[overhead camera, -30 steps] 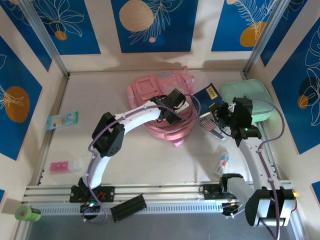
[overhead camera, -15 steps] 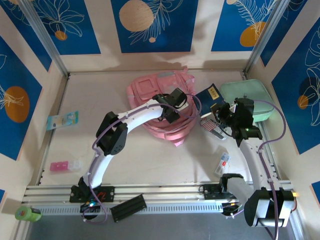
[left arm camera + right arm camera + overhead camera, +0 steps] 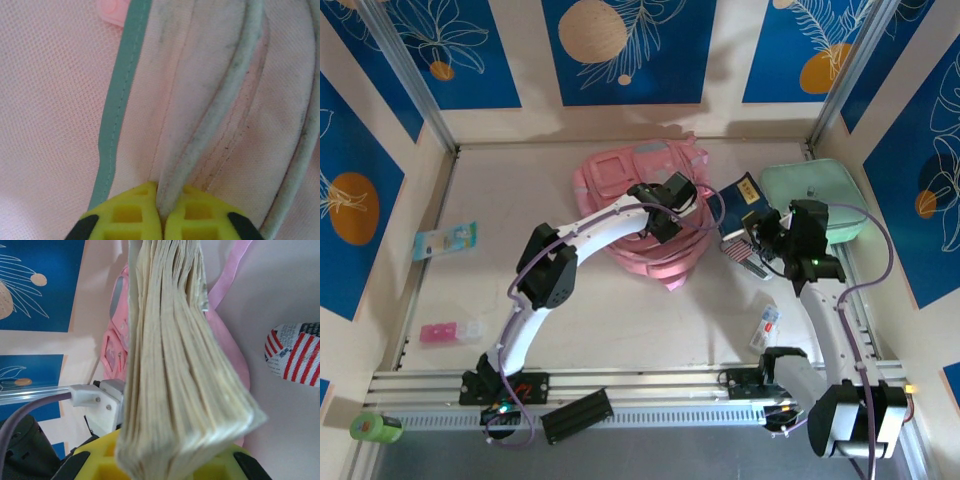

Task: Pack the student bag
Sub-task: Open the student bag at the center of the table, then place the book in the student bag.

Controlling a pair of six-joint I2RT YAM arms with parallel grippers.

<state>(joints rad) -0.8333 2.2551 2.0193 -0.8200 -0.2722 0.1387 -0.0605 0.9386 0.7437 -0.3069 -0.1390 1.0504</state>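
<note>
My left end effector (image 3: pixel 160 214) pinches a piped seam (image 3: pixel 202 150) of the large pink fabric backpack (image 3: pixel 620 178), probably to open it. My right end effector (image 3: pixel 160 467) clamps a thick blue-covered book (image 3: pixel 738 192).

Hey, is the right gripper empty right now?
No, the right gripper is clamped on a thick book, whose yellowed page edges stand up out of its jaws.

no writing can be read anywhere. the blue book (image 3: pixel 735 205) carries a small yellow label too small to make out. the flag-striped item (image 3: pixel 295 357) bears fine print that stays illegible.
</note>
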